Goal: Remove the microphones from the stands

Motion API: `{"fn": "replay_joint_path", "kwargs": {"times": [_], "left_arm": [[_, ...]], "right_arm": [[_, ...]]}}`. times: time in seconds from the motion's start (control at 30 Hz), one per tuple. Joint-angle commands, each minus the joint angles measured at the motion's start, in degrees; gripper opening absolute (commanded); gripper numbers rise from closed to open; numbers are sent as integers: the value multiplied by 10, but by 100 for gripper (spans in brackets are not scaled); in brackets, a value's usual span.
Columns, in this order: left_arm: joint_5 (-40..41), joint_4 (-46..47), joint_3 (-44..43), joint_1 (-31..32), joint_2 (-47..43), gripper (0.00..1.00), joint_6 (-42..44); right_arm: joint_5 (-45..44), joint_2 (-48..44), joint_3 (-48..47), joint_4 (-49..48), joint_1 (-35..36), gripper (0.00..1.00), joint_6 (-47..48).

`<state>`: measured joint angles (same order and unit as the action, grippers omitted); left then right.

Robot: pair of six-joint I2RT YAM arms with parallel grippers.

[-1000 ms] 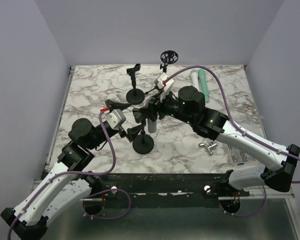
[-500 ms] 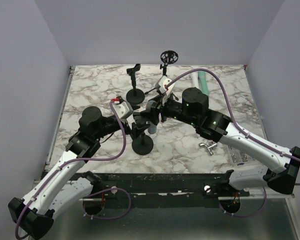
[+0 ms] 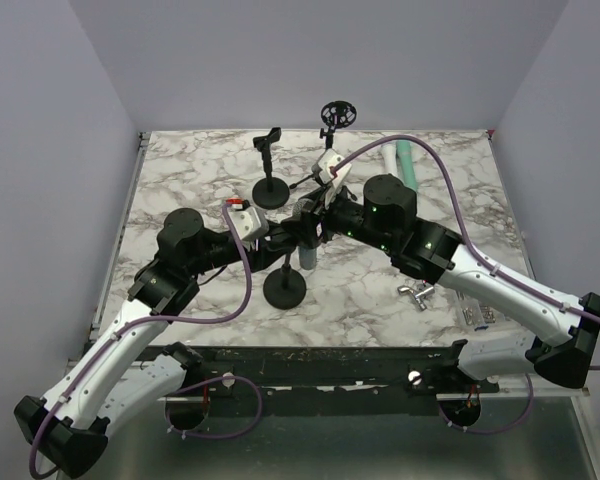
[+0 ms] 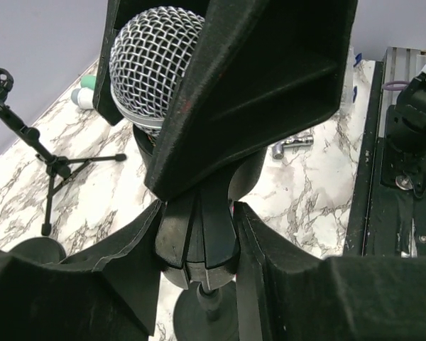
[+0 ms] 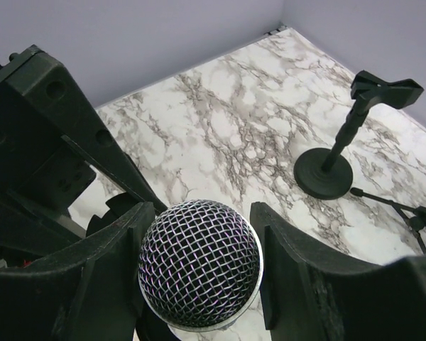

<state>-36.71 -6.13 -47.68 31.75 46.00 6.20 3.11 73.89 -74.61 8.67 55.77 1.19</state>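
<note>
Beneath the microphone (image 4: 153, 64), left gripper (image 4: 199, 227) is pinching the stand clip (image 4: 199, 252), plain only wrist-side; right gripper (image 5: 202, 220) is clamping the grille (image 5: 199, 273).

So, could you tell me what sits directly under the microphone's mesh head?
The stand's black clip, pinched by the left gripper, with the round base below. The right gripper's finger covers part of the mesh head of the microphone.

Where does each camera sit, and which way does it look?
Top external: above and behind the bases, looking down on the table; both arms show, left gripper and right gripper meeting at the stand.
Left wrist: on the left arm, looking along its fingers, which flank the stand's clip; the microphone above.
Right wrist: on the right arm, looking down on the microphone's mesh head between its fingers.
Shared: both wrist views show that head.
</note>
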Motion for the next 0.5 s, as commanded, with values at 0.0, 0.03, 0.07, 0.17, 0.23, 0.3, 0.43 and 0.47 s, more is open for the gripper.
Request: {"fn": "replay_joint_path", "kwargs": {"times": [0.0,0.03,0.07,0.17,0.23,0.3,0.43,0.47], "left_arm": [[-22,-10,-21,-2,3,0,19],[-21,-12,-22,-3,5,0,18],[-19,-14,-24,-3,7,0,18],[-8,-22,-28,-3,11,0,19],[-1,-25,-29,-3,10,0,20],[4,-24,-27,-3,7,0,20],[24,-13,-19,-2,-3,0,16],[30,-12,-18,-3,-4,0,15]], "right_arm": [[-87,-15,-29,9,0,1,-10],[-96,-25,-36,9,1,1,-23],[-101,-34,-42,8,0,1,-30],[-130,-67,-59,6,1,1,-37],[-165,-87,-61,6,0,1,-37],[-224,-105,-52,7,0,1,-34],[-413,-129,-4,-10,1,1,-19],[-463,-133,9,-16,1,1,-17]]}}
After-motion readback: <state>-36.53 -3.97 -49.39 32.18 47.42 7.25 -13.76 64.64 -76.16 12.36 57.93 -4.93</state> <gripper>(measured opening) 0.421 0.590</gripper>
